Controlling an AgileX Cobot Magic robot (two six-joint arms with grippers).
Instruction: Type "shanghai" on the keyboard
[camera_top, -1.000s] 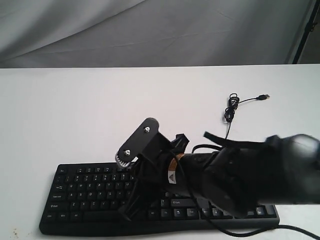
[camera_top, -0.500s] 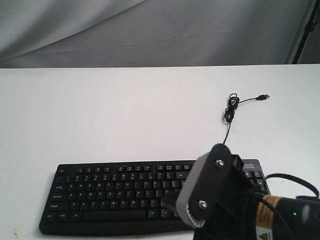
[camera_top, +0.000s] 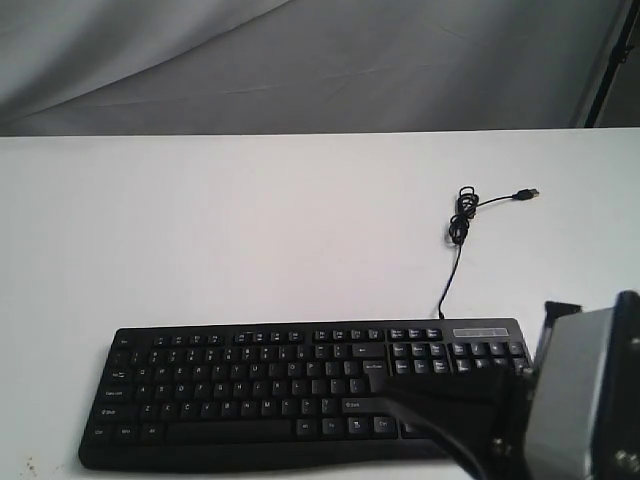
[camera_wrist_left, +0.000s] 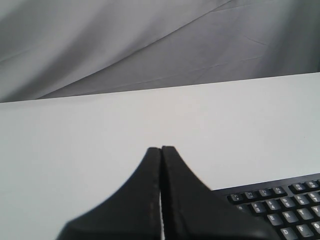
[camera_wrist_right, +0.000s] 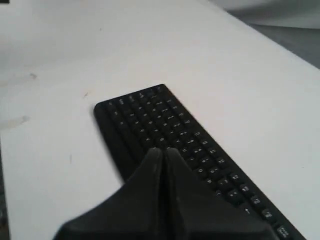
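Observation:
The black keyboard (camera_top: 250, 385) lies along the near edge of the white table (camera_top: 250, 230), and all its keys show except those near the right end. My right arm (camera_top: 590, 400) fills the lower right corner of the exterior view. Its gripper (camera_wrist_right: 162, 150) is shut with nothing held, and the tips hover over the keyboard (camera_wrist_right: 165, 122), pointing along it. My left gripper (camera_wrist_left: 161, 149) is also shut and empty. It sits over bare table, just off a corner of the keyboard (camera_wrist_left: 280, 205), and does not show in the exterior view.
The keyboard's thin black USB cable (camera_top: 458, 228) runs away from its back edge to a small coil, with the plug (camera_top: 530, 192) lying unplugged on the table. A grey cloth backdrop (camera_top: 300, 60) hangs behind the table's far edge.
My right arm has pulled back from over the left-middle keys to the lower right corner, uncovering most of the keyboard. The keyboard and cable have stayed put.

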